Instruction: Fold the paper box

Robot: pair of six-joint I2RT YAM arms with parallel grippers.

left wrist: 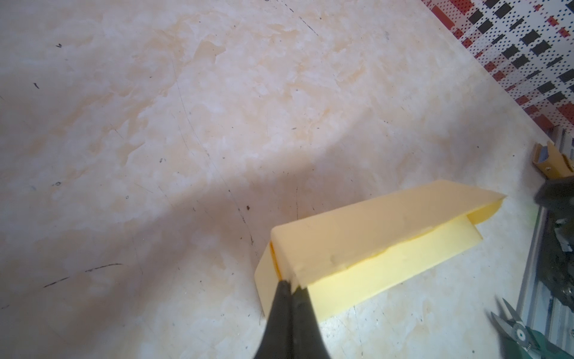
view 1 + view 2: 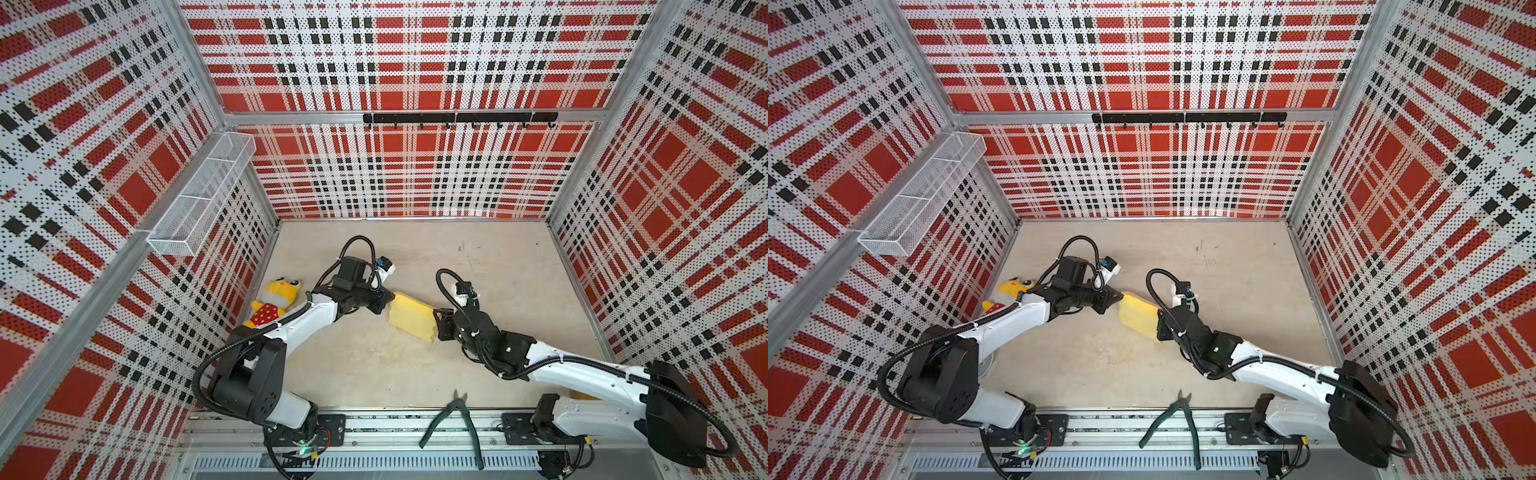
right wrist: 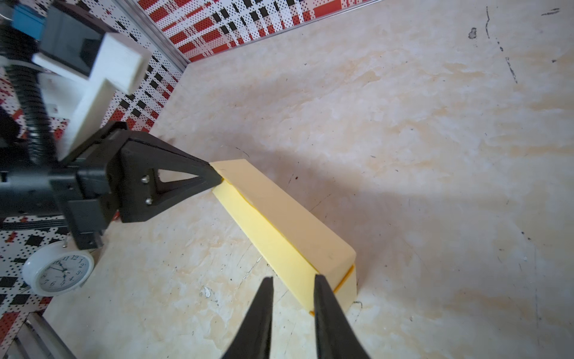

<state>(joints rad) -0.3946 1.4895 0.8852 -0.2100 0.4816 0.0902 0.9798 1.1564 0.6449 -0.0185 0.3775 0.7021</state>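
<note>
Cardboard was where I wanted it: the paper box (image 2: 411, 318) lay on the table (image 2: 519, 266) between my two arms, folded into a long, shallow shape with one flap edge gaping. My left gripper (image 1: 290, 284) was pinched tight on a corner at one end of the box. At the box's other end, my right gripper (image 3: 293, 281) had its jaws apart, one finger (image 3: 329, 310) against the cardboard. Pliers (image 2: 453, 419) lay well clear of the box, and a plush toy (image 2: 276, 301) sat past the left gripper.
</note>
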